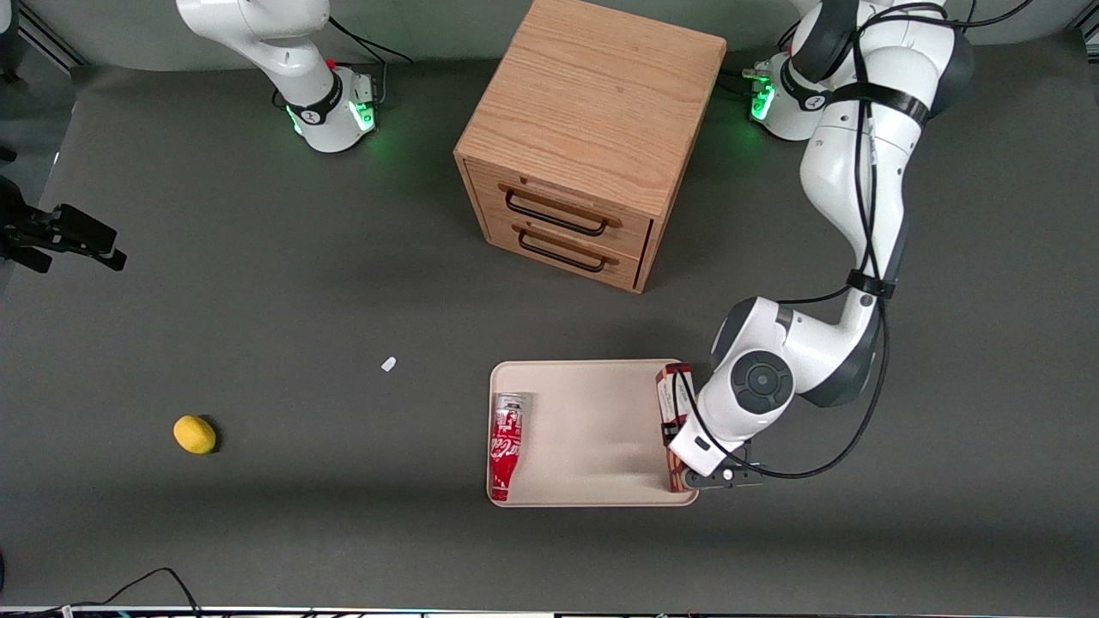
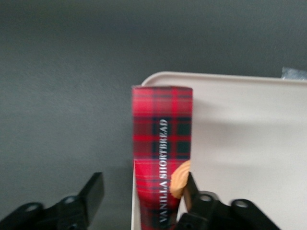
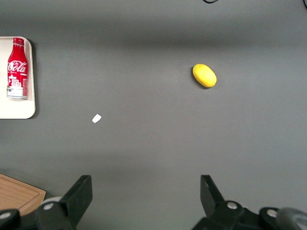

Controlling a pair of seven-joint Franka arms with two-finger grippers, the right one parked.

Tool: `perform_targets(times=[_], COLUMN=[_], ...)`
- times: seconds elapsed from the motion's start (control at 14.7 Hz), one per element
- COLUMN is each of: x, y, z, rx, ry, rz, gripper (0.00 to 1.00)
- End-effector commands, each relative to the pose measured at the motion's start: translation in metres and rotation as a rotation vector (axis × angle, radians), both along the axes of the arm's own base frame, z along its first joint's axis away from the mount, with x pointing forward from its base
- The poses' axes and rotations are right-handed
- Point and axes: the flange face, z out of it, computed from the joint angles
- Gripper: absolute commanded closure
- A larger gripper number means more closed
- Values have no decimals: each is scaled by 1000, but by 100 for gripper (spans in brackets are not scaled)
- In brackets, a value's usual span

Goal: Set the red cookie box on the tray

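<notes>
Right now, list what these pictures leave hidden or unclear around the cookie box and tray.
- Front view: the arm's wrist covers the pincer and the middle of the red cookie box.
- Left wrist view: the picture's edge cuts off the box's near end, so whether it rests flat on the tray is unclear.
- Only one of the open fingers stands clear of the box.

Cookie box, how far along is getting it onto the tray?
Nearly done. The cookie box stands on edge at the tray rim nearest the working arm. In hand: the end effector straddles it, fingers spread, one pad off the box. Left: confirming it sits fully inside the rim, then withdrawing.
</notes>
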Motion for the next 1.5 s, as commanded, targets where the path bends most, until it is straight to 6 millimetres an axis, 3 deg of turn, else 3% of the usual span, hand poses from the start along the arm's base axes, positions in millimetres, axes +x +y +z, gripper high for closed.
perform_targets(times=[0.0, 0.2, 0.48, 0.61, 0.75, 1.16, 1.43], x=[-14, -23, -42, -54, -64, -139, -170], y=[9, 18, 79, 96, 131, 256, 294], z=[43, 93, 150, 182, 216, 304, 346], rx=[3, -104, -118, -97, -59, 55, 75], ry=[-29, -15, -18, -12, 12, 92, 93], rz=[14, 82, 141, 144, 128, -100, -166], gripper=[0, 0, 0, 0, 0, 0, 0])
